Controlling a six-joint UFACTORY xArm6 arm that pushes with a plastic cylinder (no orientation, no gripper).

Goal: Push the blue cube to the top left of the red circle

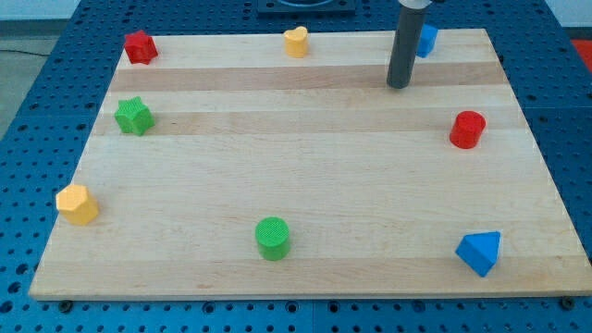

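The blue cube sits at the view's top right edge of the wooden board, partly hidden behind my rod. The red circle, a short cylinder, stands at the right side, below and right of the cube. My tip rests on the board just below and left of the blue cube, apart from it, and up and left of the red circle.
A yellow heart at top middle, a red block at top left, a green star at left, a yellow block at lower left, a green cylinder at bottom middle, a blue triangle block at bottom right.
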